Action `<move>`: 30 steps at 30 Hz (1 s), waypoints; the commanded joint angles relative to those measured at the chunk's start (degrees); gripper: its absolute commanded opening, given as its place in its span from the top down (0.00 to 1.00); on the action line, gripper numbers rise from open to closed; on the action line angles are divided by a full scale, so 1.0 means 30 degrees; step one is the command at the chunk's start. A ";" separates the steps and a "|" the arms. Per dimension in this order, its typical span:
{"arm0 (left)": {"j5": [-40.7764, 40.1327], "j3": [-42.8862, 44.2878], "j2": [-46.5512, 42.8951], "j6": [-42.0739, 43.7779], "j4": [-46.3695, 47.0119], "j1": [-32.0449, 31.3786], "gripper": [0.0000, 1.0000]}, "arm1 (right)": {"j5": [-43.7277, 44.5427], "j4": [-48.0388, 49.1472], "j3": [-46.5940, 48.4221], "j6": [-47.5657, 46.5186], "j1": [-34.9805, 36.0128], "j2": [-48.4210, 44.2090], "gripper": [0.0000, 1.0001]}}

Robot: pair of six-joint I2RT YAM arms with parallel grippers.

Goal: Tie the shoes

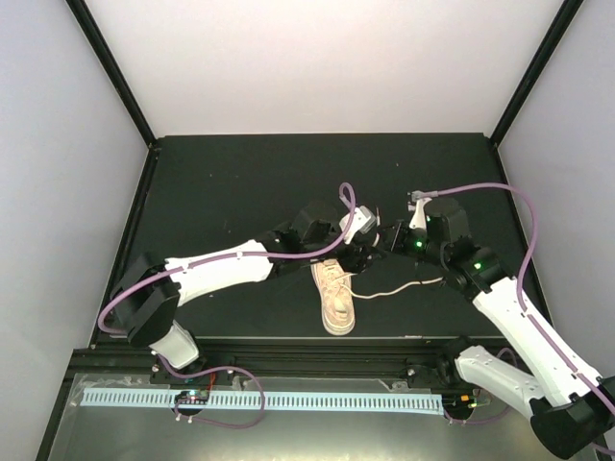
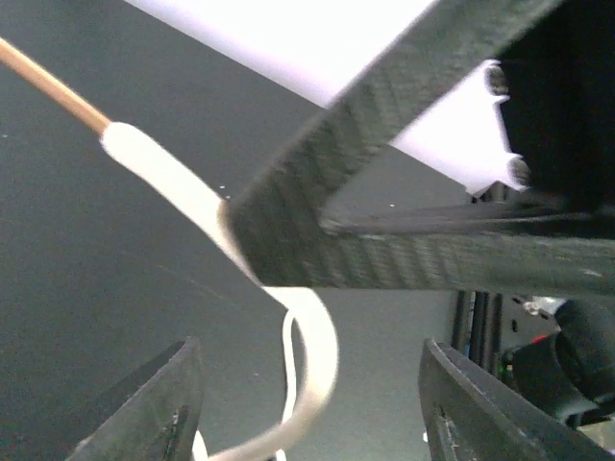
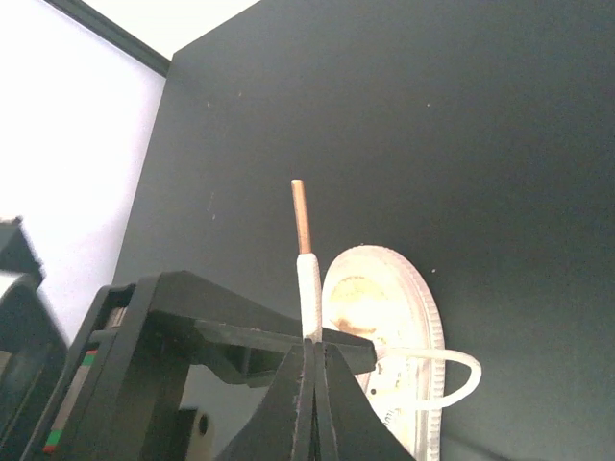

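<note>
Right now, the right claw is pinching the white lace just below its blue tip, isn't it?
Not quite: the tip is copper-brown, not blue. The right wrist view shows the right gripper pinching the white lace just below it.

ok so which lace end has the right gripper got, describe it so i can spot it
On the black table, find the beige sneaker near the front edge. Just beyond it the right gripper is shut on an off-white lace, its copper-brown tip poking out of the grip; the other lace lies loose on the table.
</note>
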 commanded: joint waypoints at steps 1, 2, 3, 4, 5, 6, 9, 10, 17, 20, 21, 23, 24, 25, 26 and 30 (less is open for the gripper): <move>-0.0796 0.0828 0.0639 0.0221 0.0865 -0.0186 0.42 | -0.0425 -0.0334 -0.0234 0.0426 0.0068 -0.0658 0.98; -0.0843 0.0819 0.0727 0.0251 0.0847 -0.0213 0.46 | -0.0495 -0.0286 -0.0198 0.0508 0.0054 -0.0759 0.98; -0.0937 0.0851 0.0815 0.0273 0.0797 -0.0231 0.49 | -0.0562 -0.0254 -0.0105 0.0573 0.0070 -0.0863 0.98; -0.1066 0.0866 0.0881 0.0276 0.0739 -0.0244 0.50 | -0.0622 -0.0239 -0.0028 0.0596 0.0068 -0.0913 0.99; -0.1184 0.0853 0.0926 0.0265 0.0676 -0.0245 0.50 | -0.0659 -0.0230 0.0125 0.0661 0.0068 -0.0959 0.98; -0.1291 0.0804 0.0943 0.0275 0.0680 -0.0260 0.50 | -0.0660 -0.0258 0.0294 0.0680 0.0068 -0.1005 0.98; -0.1504 0.0495 0.0955 0.0259 0.1016 -0.0274 0.49 | -0.0497 -0.0409 0.0826 0.0750 0.0068 -0.1157 0.98; -0.1587 0.0375 0.0976 0.0259 0.1148 -0.0275 0.49 | -0.0409 -0.0412 0.1015 0.0805 0.0068 -0.1231 0.98; -0.1368 -0.0935 0.1070 -0.0288 0.2675 -0.0269 0.56 | 0.0096 -0.0581 0.1837 0.0808 0.0072 -0.1322 0.98; -0.1301 -0.1128 0.1191 -0.0506 0.2995 -0.0260 0.58 | 0.0165 -0.0584 0.1944 0.0885 0.0065 -0.1317 0.98; -0.1316 -0.1253 0.1218 -0.0547 0.3123 -0.0273 0.57 | 0.0205 -0.0595 0.2004 0.0902 0.0068 -0.1343 0.98; -0.1377 -0.1470 0.1320 -0.0654 0.3331 -0.0273 0.55 | 0.0335 -0.0666 0.2222 0.0879 0.0068 -0.1375 0.98; -0.1381 -0.1581 0.1362 -0.0716 0.3396 -0.0267 0.54 | 0.0431 -0.0734 0.2354 0.0887 0.0068 -0.1390 0.98; -0.1396 -0.1694 0.1411 -0.0782 0.3496 -0.0267 0.54 | 0.0509 -0.0790 0.2477 0.0862 0.0068 -0.1403 0.98; -0.1405 -0.1884 0.1450 -0.0882 0.3552 -0.0270 0.54 | 0.0592 -0.0819 0.2598 0.0845 0.0068 -0.1431 0.98; -0.1834 -0.3164 0.1286 -0.1475 0.4829 -0.0251 0.58 | 0.0730 -0.0936 0.2867 0.0830 0.0066 -0.1438 0.98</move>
